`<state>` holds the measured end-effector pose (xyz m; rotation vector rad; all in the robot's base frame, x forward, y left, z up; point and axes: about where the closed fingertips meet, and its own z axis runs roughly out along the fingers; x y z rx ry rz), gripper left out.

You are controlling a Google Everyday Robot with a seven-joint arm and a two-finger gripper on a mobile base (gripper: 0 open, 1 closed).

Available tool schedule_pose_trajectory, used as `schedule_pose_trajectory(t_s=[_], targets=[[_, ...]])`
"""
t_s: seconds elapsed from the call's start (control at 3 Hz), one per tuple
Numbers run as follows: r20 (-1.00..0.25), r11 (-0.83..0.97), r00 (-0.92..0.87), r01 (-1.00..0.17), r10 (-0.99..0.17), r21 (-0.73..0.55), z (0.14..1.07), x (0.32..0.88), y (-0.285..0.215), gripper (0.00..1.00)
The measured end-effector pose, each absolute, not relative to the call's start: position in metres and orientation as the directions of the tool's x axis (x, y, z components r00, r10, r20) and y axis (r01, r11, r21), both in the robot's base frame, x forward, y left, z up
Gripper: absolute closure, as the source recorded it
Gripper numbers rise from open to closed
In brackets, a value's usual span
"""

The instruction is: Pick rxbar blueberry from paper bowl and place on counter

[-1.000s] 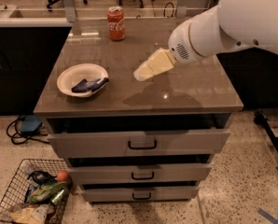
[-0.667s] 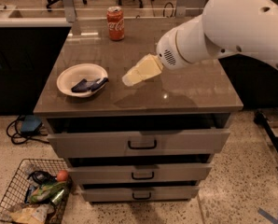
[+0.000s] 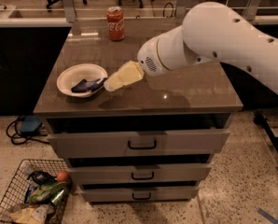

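Your counter [image 3: 185,94] carries the paper bowl [image 3: 66,73] near its left front corner. The gripper [image 3: 112,83] hangs at the bowl's right rim, tip aimed left and down; whether it is spread or closed you cannot tell. The rxbar blueberry [image 3: 85,85] lies inside the bowl, just left of that tip, its long axis running roughly left-right, nearly in line with your reach

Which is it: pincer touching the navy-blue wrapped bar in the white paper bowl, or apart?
Cannot tell. Camera view: pincer at the paper bowl's right rim overlaps the navy bar's end; neither contact nor gap shows.
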<state>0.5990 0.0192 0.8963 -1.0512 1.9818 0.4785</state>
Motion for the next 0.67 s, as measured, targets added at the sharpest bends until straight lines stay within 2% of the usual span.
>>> schedule_pose_trajectory(t_s=[0.67], targets=[[-0.830, 0.511, -0.288, -0.859, -0.478, 0.003, 0.873, 0.611, 0.064, 0.00]])
